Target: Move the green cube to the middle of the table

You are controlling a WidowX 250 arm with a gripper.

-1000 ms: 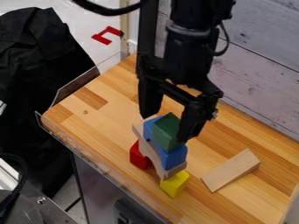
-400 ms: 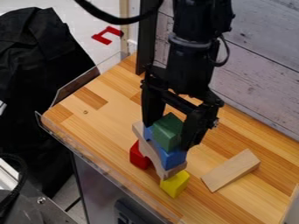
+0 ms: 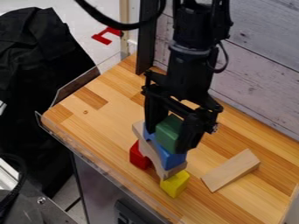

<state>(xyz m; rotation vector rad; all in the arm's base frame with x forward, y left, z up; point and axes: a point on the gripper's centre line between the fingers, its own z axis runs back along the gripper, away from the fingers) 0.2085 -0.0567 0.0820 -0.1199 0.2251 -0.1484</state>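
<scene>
Item one, from my camera view: black two-finger gripper (image 3: 171, 134), pointing down over the block stack, its fingers closed on opposite sides of the green cube; I log it as grasping. Item two: green cube (image 3: 169, 132), between those fingers at the top of the stack, directly above the blue block (image 3: 171, 159). Item three: that blue block, lying along the top of the natural wood arch (image 3: 153, 152). Item four: the arch, one end over the red block (image 3: 139, 157), the other over the yellow block (image 3: 175, 183), both on the wooden table (image 3: 111, 127). Item five: plain wooden block (image 3: 231, 170), lying on the table to the right of the stack in my picture, apart from it. Item six: clear guard (image 3: 79, 83), along the table's edge. Item seven: whitewashed plank wall (image 3: 262, 74), behind the table.
</scene>
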